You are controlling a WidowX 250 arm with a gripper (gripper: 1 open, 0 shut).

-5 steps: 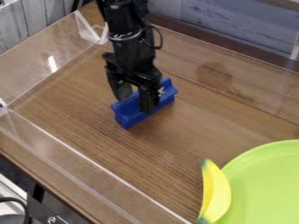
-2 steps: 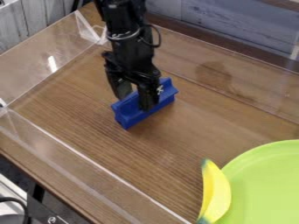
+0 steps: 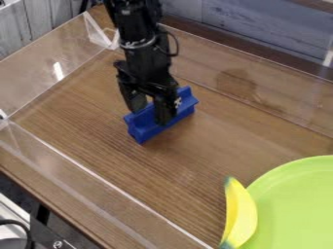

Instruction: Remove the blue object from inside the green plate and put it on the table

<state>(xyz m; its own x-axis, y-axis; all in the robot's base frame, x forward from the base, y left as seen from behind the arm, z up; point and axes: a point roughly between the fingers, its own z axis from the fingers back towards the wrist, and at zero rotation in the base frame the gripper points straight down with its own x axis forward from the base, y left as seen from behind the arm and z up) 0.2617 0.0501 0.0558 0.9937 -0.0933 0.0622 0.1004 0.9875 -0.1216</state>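
The blue object (image 3: 144, 124) lies flat on the brown wood-grain table (image 3: 196, 160), left of centre and well apart from the green plate (image 3: 297, 202) at the lower right corner. My black gripper (image 3: 152, 105) points straight down over the block's middle, its fingers (image 3: 166, 109) spread wide on either side of it. The jaws stand open around the block; I cannot tell whether the fingers touch it. The block's near end shows fully in front of the fingers.
A yellow banana-shaped thing (image 3: 239, 212) leans on the green plate's left rim. Low clear acrylic walls (image 3: 58, 73) edge the table on the left and front. Bare wood lies between the block and the plate.
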